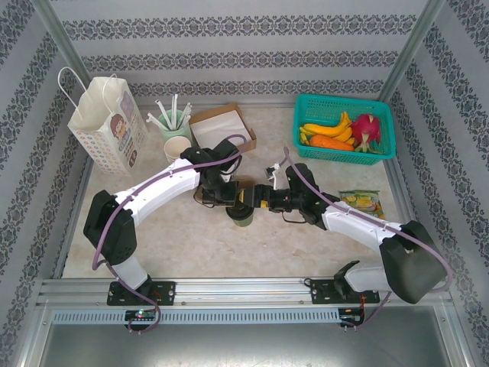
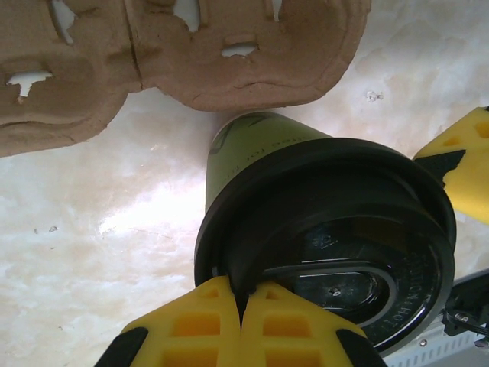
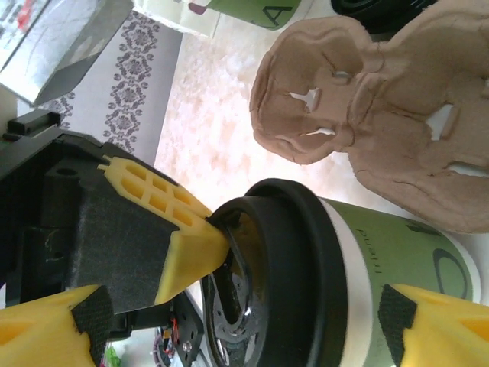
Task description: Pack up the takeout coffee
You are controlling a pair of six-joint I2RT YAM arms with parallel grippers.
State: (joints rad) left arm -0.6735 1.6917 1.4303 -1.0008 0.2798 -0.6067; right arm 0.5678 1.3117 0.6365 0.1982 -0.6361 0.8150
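Note:
The takeout coffee (image 1: 244,217), an olive-green paper cup with a black lid (image 2: 328,229), stands mid-table. My left gripper (image 1: 231,196) comes at it from the left side and is shut on the lid's rim, its yellow fingertips pinched together (image 2: 244,294) and seen again as left fingers (image 3: 191,245). My right gripper (image 1: 259,202) is open at the cup's right side. Its fingers spread wide on either side of the cup (image 3: 397,252), and one right finger (image 2: 466,168) sits beside the lid. A brown pulp cup carrier (image 2: 229,53) (image 3: 382,115) lies just beyond the cup.
A paper bag (image 1: 107,126) stands at the back left. Near it are a mint-green straw holder (image 1: 174,118), stacked lidless cups (image 1: 177,147) and an open cardboard box (image 1: 221,126). A teal fruit basket (image 1: 344,126) sits back right, with a snack packet (image 1: 361,202) in front of it.

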